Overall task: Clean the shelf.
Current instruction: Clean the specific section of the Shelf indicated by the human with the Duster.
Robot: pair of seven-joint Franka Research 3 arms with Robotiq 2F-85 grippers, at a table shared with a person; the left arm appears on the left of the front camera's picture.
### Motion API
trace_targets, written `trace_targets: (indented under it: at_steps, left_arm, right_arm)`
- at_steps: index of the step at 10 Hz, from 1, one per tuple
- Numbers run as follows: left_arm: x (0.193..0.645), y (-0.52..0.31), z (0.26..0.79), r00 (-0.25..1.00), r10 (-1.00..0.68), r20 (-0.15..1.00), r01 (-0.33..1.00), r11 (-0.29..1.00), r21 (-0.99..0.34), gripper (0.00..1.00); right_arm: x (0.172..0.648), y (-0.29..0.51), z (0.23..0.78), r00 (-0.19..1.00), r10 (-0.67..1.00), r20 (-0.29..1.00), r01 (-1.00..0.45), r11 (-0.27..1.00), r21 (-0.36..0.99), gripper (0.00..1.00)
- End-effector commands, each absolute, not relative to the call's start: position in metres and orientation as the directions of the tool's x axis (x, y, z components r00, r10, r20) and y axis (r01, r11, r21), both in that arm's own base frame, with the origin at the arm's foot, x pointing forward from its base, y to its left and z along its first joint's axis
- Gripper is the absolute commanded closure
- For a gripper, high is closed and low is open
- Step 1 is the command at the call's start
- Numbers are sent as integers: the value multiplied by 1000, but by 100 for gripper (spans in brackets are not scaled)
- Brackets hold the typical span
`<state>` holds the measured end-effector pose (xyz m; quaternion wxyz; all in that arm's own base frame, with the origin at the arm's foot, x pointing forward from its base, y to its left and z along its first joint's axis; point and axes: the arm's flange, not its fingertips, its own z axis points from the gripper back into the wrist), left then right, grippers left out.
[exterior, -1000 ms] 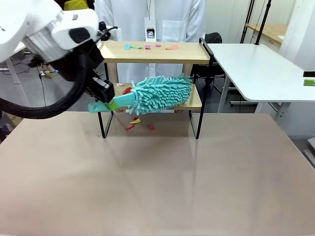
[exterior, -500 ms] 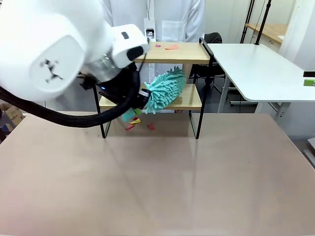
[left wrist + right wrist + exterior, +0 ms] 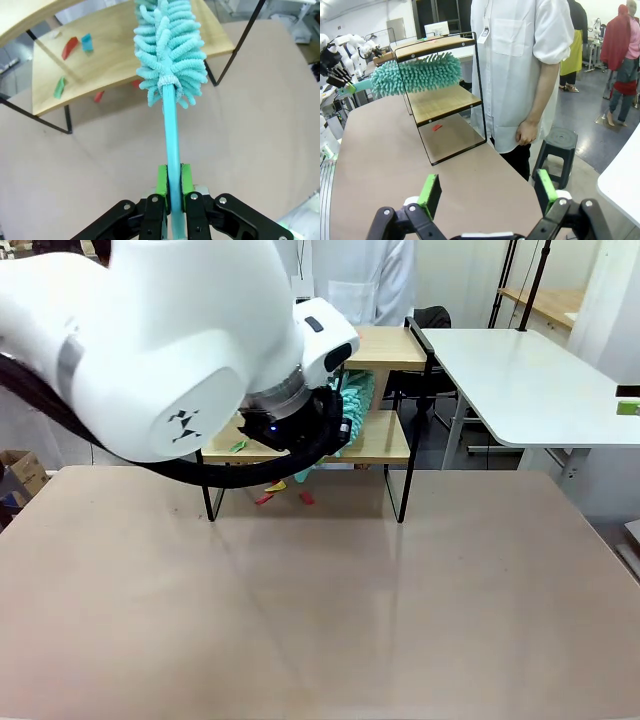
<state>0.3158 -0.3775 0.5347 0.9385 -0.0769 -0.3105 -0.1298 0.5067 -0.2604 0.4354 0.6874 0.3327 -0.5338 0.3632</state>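
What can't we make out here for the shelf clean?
- Front view: the white left arm hides much of the two-tier wooden, black-framed shelf and most of the fluffy teal duster.
- Left wrist view: top edge cuts off the upper board.
- Right wrist view: upper board nearly edge-on; its surface unreadable.

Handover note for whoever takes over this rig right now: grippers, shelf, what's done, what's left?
Left gripper: shut on the duster handle, teal head between the shelf's boards.
Right gripper: open, idle, away from the shelf.
Scraps lie on the lower board; others are already on the table beneath.
Left: sweep those off; check the top board, mostly hidden.
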Motion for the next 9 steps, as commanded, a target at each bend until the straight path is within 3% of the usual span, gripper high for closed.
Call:
trace_targets:
  at_steps: [1,9]
  left_arm:
    - [337,-405,528,761,-170,626,275,959,-74,87]
    - [375,-448,508,814,-71,576,219,957,-191,87]
  right_arm:
    - [507,-259,438,162,147,976,-856,513,65,0]
    - [507,-259,438,162,147,976,-856,513,65,0]
